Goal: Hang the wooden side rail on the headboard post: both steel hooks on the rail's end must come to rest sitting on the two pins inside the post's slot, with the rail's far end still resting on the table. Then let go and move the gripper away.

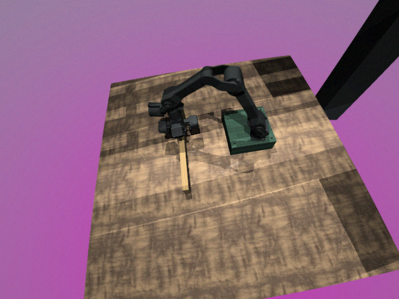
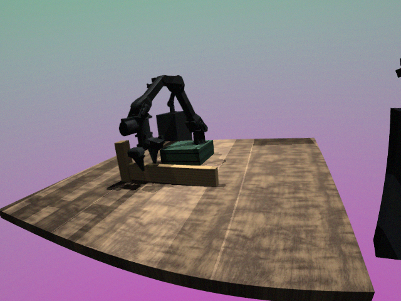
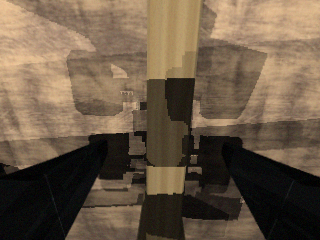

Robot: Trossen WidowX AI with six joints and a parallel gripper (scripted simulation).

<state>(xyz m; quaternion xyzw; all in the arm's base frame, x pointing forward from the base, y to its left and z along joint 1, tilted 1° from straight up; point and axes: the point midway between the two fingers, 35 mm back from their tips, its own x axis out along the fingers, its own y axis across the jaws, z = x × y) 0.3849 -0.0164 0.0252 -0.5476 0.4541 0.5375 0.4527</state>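
1. One gripper (image 1: 179, 134) (image 2: 148, 166) (image 3: 165, 146) is released, its two fingers spread wide with nothing pinched between them. They stand on opposite sides of the rail, and the wrist view shows a gap on each side.
2. One rail (image 1: 184, 169) (image 2: 181, 175) (image 3: 172, 40), pale wood, lies lengthwise on its narrow edge. Its far end rests on the table (image 1: 225, 241) (image 2: 275, 226) (image 3: 40, 30); its other end meets the post, or sits right against it.
3. One post (image 2: 121, 158) stands upright at that end, taller than the rail. In the top view the arm and gripper largely cover this area.
4. The two hooks and two pins cannot be made out, so whether the hooks sit on the pins cannot be told.
5. One arm (image 1: 190, 86) (image 2: 153, 92), black, arches from one green base (image 1: 232, 142) (image 2: 178, 156) to the gripper, which is over the rail near the post end.
6. One dark box (image 2: 173, 124) shows behind the arm in the exterior view.
7. One black column (image 1: 357, 54) rises beyond the table edge in the top view.
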